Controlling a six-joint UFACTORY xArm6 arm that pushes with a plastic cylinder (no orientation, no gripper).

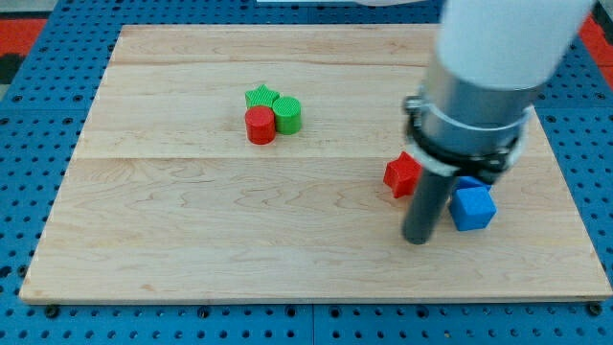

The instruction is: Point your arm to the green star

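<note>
The green star [259, 96] lies left of the board's middle, toward the view's top. It touches a red cylinder [260, 126] below it and a green cylinder [287, 115] at its right. My tip [417, 238] rests on the board at the view's right, far from the green star. It stands just below a red block [401, 174] and just left of a blue cube [472, 207].
The wooden board [192, 240] sits on a blue pegboard. The arm's white and grey body [479, 86] hangs over the board's right side and hides part of it. A second blue block [469, 182] shows partly behind the rod.
</note>
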